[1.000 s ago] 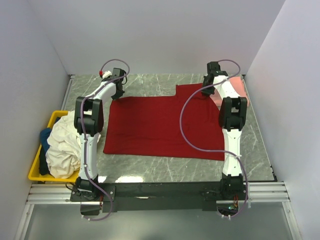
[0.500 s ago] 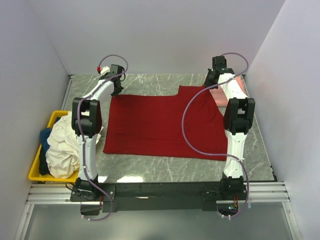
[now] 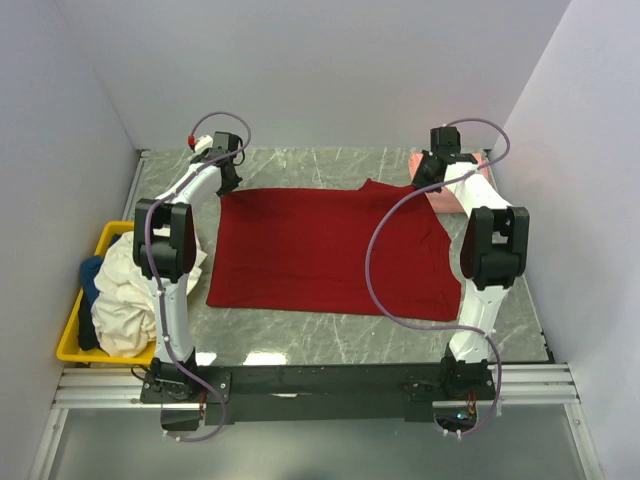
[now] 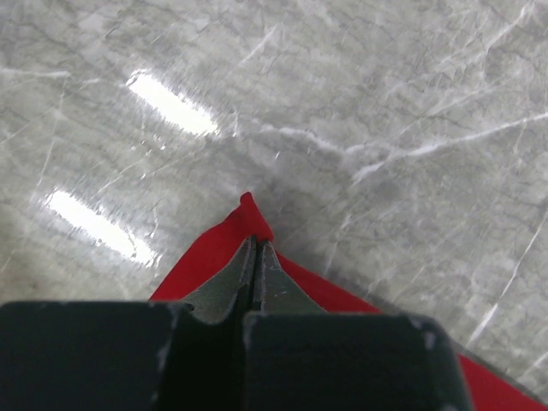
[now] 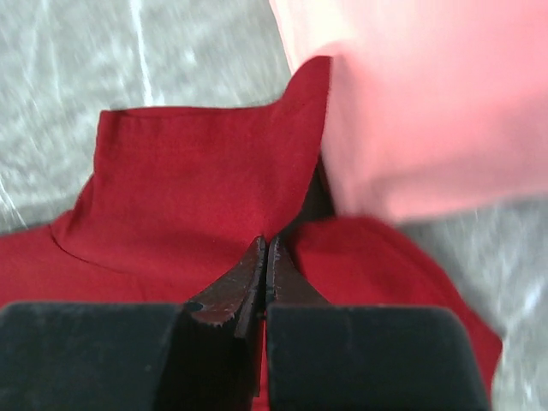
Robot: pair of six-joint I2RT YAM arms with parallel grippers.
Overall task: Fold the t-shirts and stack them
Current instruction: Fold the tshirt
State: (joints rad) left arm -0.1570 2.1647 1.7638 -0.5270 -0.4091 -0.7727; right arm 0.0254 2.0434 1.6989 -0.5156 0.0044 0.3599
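The dark red t-shirt (image 3: 320,250) lies spread flat in the middle of the table. My left gripper (image 3: 228,182) is shut on its far left corner, a red tip past the fingers in the left wrist view (image 4: 248,212). My right gripper (image 3: 428,180) is shut on the shirt's far right part; red cloth (image 5: 197,188) bunches around its tips (image 5: 265,244). The salmon-pink t-shirt (image 3: 470,180) lies at the far right, close beside the right gripper, and fills the upper right of the right wrist view (image 5: 428,103). The cream-white t-shirt (image 3: 125,290) and a blue one (image 3: 90,275) sit piled in the bin.
A yellow plastic bin (image 3: 75,350) stands at the table's left edge. White walls enclose the table at the back and both sides. Bare grey marble (image 3: 330,165) lies behind the red shirt and along the front.
Both grippers have risen a little, lifting the red shirt's far edge with them. The rest of the shirt lies almost as before.
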